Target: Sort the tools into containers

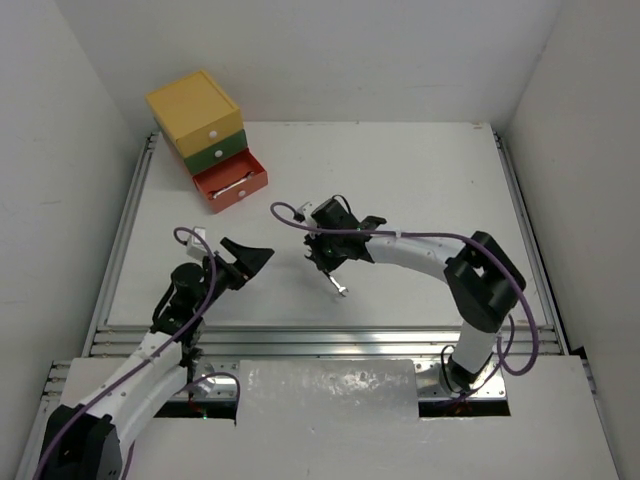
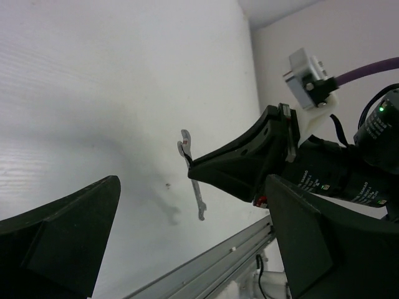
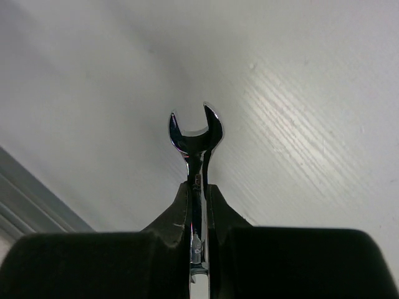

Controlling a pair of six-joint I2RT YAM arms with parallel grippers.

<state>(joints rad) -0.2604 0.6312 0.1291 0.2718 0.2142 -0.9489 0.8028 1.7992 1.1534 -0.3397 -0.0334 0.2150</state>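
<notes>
**Item 1. Open-end wrench** (image 3: pixel 195 134), silver. It is gripped by its shank in the right gripper (image 3: pixel 196 188). The forked head stands out beyond the fingertips in the right wrist view. From above, the other end (image 1: pixel 339 287) hangs down and out below the gripper, over the middle of the table (image 1: pixel 420 180). In the left wrist view its shadow lies apart from it on the white surface, so we record it as lifted clear.

**Item 2. Right gripper.** The jaws are pinched narrow on the wrench shank, one black finger on each narrow edge. The arm reaches in from the right, with a purple cable (image 1: pixel 430 236) running along it.

**Item 3. Left gripper** (image 1: pixel 254 259). The jaws are spread wide and hold nothing. It hovers just left of the right gripper and faces it. Its two dark fingers (image 2: pixel 62 243) frame the held wrench in its own camera.

**Item 4. Stacked drawers**, at the far left corner of the table.
- The yellow drawer (image 1: pixel 195 100) is on top and closed.
- The green drawer (image 1: pixel 205 155) is in the middle and closed.
- The orange-red drawer (image 1: pixel 242 198) is at the bottom and pulled open.
- The yellow and green fronts each carry a small white knob.

**Item 5. Second wrench** (image 1: pixel 231 188), silver. It lies inside the open orange-red drawer, well apart from both grippers.
</notes>
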